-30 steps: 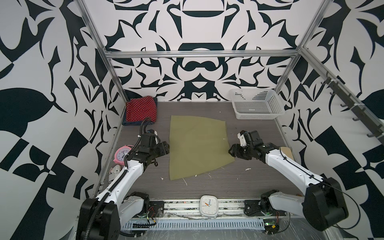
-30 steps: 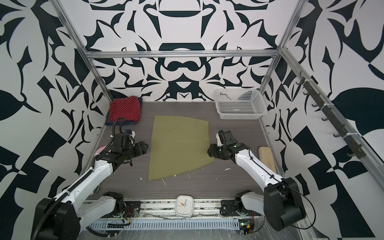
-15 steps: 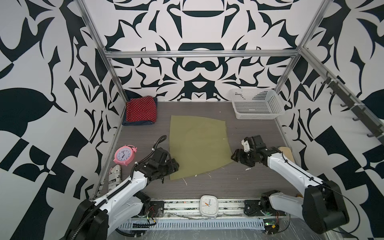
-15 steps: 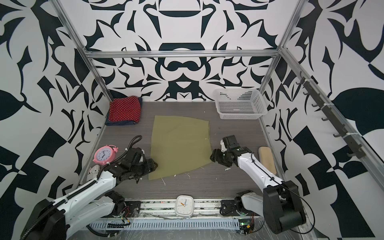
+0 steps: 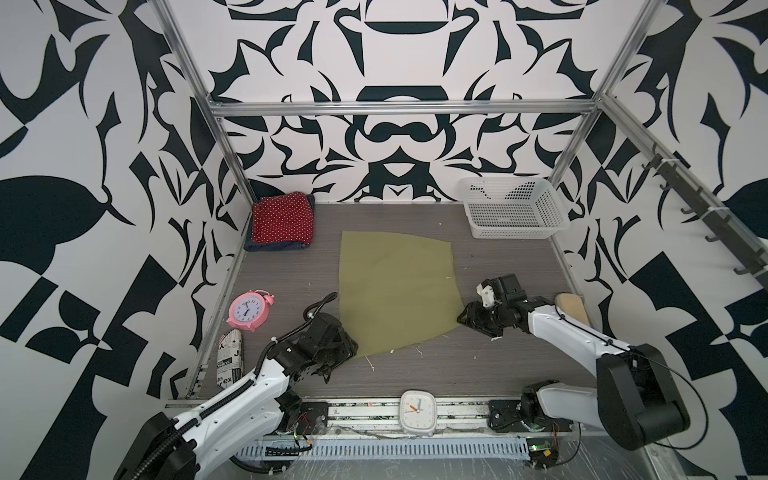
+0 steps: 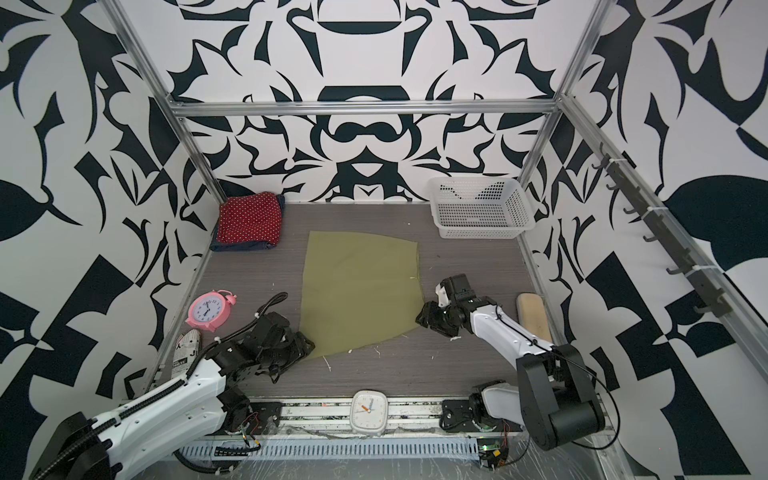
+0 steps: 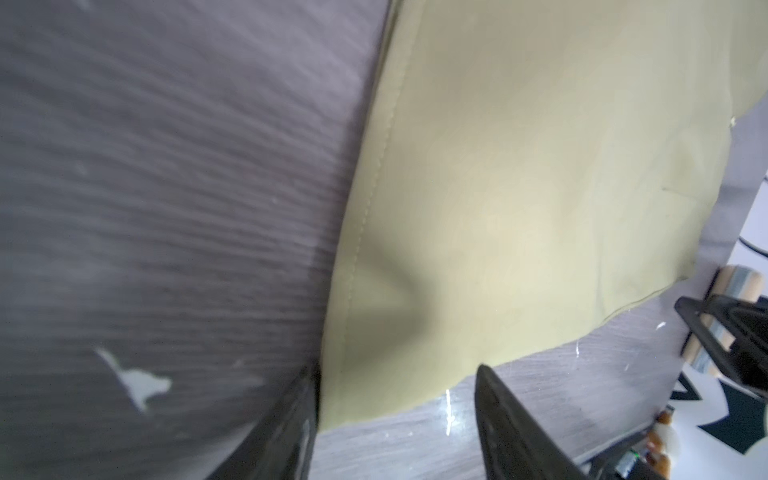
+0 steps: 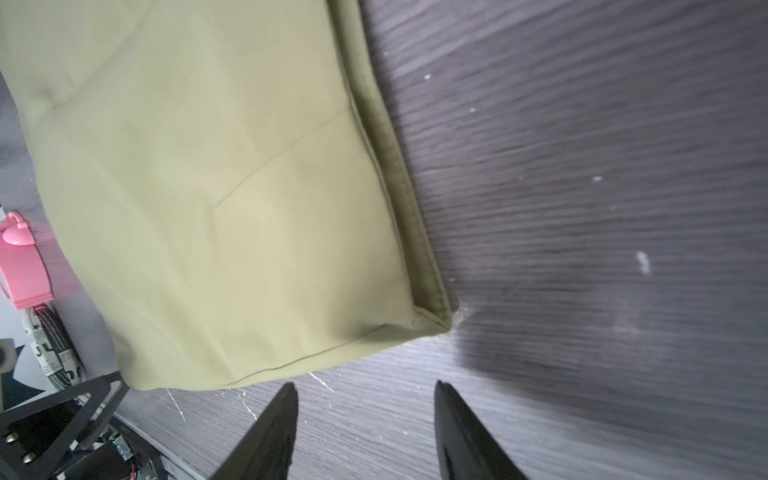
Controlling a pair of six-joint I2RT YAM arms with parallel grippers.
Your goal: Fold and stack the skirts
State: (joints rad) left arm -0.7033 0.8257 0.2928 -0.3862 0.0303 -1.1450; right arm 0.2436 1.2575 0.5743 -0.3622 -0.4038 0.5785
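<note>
The olive-green skirt (image 5: 395, 291) lies flat in the middle of the table, seen in both top views (image 6: 357, 291). A folded red polka-dot skirt (image 5: 282, 218) rests on a folded dark blue denim skirt (image 5: 274, 246) in the back left corner. My left gripper (image 5: 349, 349) is low at the olive skirt's near left corner. In the left wrist view it (image 7: 397, 368) is open, and that corner of the skirt (image 7: 519, 187) lies between its fingers. My right gripper (image 5: 463, 318) sits at the near right corner. In the right wrist view it (image 8: 365, 385) is open over bare table, just short of the hem (image 8: 291, 365).
A white perforated basket (image 5: 513, 212) stands at the back right. A pink alarm clock (image 5: 249, 309) and a rolled newspaper (image 5: 228, 357) lie along the left edge. A tan block (image 5: 571, 307) lies at the right edge. A white square clock (image 5: 417, 411) sits on the front rail.
Both arms have moved toward the front along the olive skirt's sides and lowered to its near corners. The left arm travelled further. The skirt has not shifted.
</note>
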